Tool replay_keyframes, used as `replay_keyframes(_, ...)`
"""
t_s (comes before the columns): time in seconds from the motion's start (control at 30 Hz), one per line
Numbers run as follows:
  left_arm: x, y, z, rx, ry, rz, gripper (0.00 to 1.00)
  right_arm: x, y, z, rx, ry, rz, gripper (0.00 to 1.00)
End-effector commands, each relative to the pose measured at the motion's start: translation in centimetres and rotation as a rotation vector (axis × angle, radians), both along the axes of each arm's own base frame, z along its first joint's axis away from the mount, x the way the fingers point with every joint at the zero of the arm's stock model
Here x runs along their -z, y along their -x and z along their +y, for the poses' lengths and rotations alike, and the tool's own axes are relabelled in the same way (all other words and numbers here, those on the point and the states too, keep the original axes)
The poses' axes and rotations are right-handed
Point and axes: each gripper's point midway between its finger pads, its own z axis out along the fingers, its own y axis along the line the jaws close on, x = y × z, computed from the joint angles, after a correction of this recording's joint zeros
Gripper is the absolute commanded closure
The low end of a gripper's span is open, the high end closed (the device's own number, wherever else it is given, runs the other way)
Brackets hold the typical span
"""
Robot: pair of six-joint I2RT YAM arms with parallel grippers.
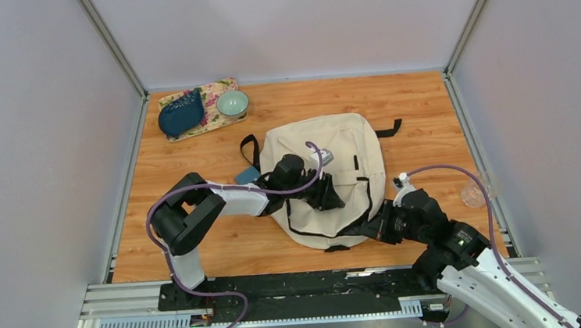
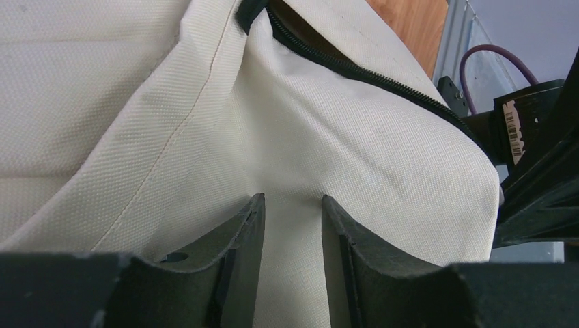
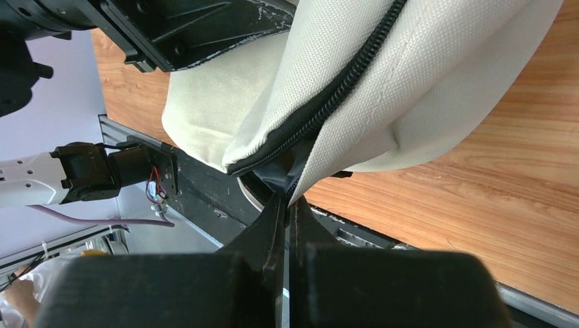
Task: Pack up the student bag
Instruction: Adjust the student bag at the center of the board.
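right gripper (image 3: 287, 205): fingers clenched on the lower lip of the student bag (image 1: 348, 140), right at the zipper (image 3: 341, 96), near-right edge of the bag
why: looks like it anchors that lip so the mouth can be pulled open for packing
left gripper (image 2: 293, 199): fingers part open around a fold of cream fabric, with creases running into the gap; it sits on top of the bag's mid panel, just beyond the right gripper
why: likely to lift the upper panel away from the pinned lip; zipper is already parted between the two grippers
bag location: mid-bench (image 1: 239, 246), flat except the raised near-right part
bag axis: long axis runs near-far, slight tilt; narrower rounded end toward the arms, black strap ends at the far corners; probably top end nearest
small blue item (image 1: 247, 174): touching or just beside the bag's left edge, can't tell which
far left: floral tray (image 1: 212, 117) with dark blue item (image 1: 181, 115) and pale green bowl (image 1: 232, 103), well apart from the bag
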Motion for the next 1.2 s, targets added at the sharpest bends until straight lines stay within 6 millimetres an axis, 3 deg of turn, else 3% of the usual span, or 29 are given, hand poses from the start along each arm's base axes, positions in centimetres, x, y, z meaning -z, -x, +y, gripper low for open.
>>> replay_keyframes(0.0,0.1,0.2,-0.1,-0.019,0.052,-0.016,0.56,-1.3,0.2,1.0,-0.049,-0.049,-0.024,1.0)
replay_keyframes(0.1,-2.0,0.5,0.2,-0.017,0.08,-0.064,0.56,-0.3,0.0,0.3,-0.018,-0.005,-0.011,1.0)
replay_keyframes(0.27,-7.7,1.4,1.0,0.009,0.159,-0.152,0.55,0.4,-0.2,0.2,-0.016,0.018,-0.004,1.0)
replay_keyframes(0.4,-10.8,4.0,1.1,0.115,0.232,-0.169,0.53,0.7,-0.1,0.4,-0.026,0.013,0.004,1.0)
replay_keyframes(0.5,-10.5,5.9,0.1,0.232,0.232,-0.107,0.53,0.5,-0.2,0.4,-0.022,0.008,-0.007,1.0)
replay_keyframes(0.63,-6.8,7.1,-1.1,0.288,0.175,0.005,0.53,-0.2,-0.1,0.2,-0.011,-0.017,-0.034,1.0)
replay_keyframes(0.7,-6.6,8.0,-1.9,0.344,0.188,0.039,0.53,-0.3,0.1,0.0,-0.005,-0.024,-0.035,1.0)
replay_keyframes(0.83,-2.7,8.2,-3.3,0.351,0.1,0.108,0.55,-0.9,0.4,-1.0,0.032,-0.027,-0.048,1.0)
replay_keyframes(0.93,-1.2,7.7,-3.6,0.329,0.06,0.133,0.58,-1.2,0.5,-2.4,0.077,0.012,-0.061,1.0)
replay_keyframes(1.0,-1.4,7.5,-3.6,0.316,0.061,0.122,0.59,-2.3,0.3,-2.8,0.092,0.007,-0.1,0.91)
replay_keyframes(1.07,-1.5,7.0,-3.3,0.282,0.04,0.098,0.59,-3.7,0.3,-3.2,0.102,-0.006,-0.139,0.69)
replay_keyframes(1.17,-2.6,6.4,-2.6,0.252,0.012,0.032,0.59,-5.2,-0.4,-5.9,0.221,0.048,-0.205,0.49)
